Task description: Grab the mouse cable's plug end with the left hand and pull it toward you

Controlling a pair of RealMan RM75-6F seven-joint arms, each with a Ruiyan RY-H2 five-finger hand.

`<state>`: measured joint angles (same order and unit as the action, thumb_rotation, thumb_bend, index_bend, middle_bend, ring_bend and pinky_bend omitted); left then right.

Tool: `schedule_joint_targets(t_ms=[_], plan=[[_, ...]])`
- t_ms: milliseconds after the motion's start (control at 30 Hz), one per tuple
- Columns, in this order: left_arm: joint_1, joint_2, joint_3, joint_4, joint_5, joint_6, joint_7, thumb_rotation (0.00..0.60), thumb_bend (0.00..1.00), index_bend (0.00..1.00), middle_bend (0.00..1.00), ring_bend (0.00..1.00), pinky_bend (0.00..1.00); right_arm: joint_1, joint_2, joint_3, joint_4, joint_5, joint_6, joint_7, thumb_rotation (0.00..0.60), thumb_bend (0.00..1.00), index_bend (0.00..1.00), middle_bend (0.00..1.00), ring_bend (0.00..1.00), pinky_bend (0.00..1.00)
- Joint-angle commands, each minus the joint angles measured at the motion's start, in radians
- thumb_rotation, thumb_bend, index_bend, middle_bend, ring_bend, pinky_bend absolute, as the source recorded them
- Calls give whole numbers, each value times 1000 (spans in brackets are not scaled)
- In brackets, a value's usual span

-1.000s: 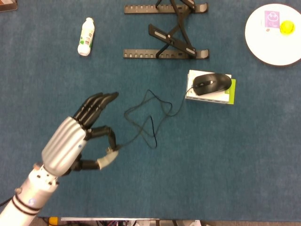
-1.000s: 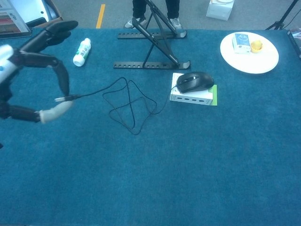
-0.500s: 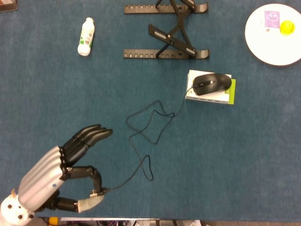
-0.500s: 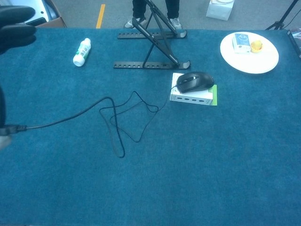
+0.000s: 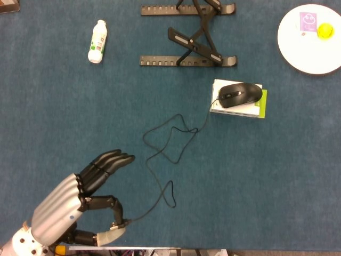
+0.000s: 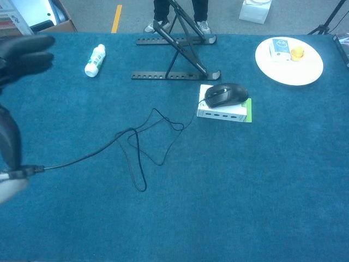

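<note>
A black mouse [image 5: 241, 94] [image 6: 226, 94] sits on a white and green box [image 5: 258, 109] [image 6: 246, 113] right of centre. Its thin black cable [image 5: 165, 154] [image 6: 136, 155] runs in loose loops across the blue cloth toward the near left. My left hand [image 5: 80, 197] [image 6: 13, 98] is at the near left edge of the table. It pinches the cable's plug end [image 5: 118, 226] [image 6: 22, 172] between the thumb and one finger, with the other fingers spread out forward. The right hand shows in neither view.
A white bottle [image 5: 97, 41] [image 6: 94, 60] lies at the far left. A black folding laptop stand [image 5: 189, 37] [image 6: 177, 52] stands at the far middle. A white plate [image 5: 298, 48] [image 6: 289, 68] with a small card and a yellow object is at the far right.
The left hand has drawn back toward me from mid-table to the near edge with the plug pinched. The cable loops have stretched out and trail after it. The mouse has stayed put.
</note>
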<state>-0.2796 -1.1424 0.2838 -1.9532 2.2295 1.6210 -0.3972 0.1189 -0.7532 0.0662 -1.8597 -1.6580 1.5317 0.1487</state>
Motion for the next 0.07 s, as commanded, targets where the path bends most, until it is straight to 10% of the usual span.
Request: schedule_joint_targets(t_ms=[33,67], plan=[[4,-14,2,8,-1,-7,1,600,316,587,0,0,0,1,1,0,3,0,-2,3,600,381,320,203,112,82],[6,-18,2,10,0,-8,4,600,316,587,0,0,0,0,0,-1,7,0,-2,6,600,381,320,203,112,82]])
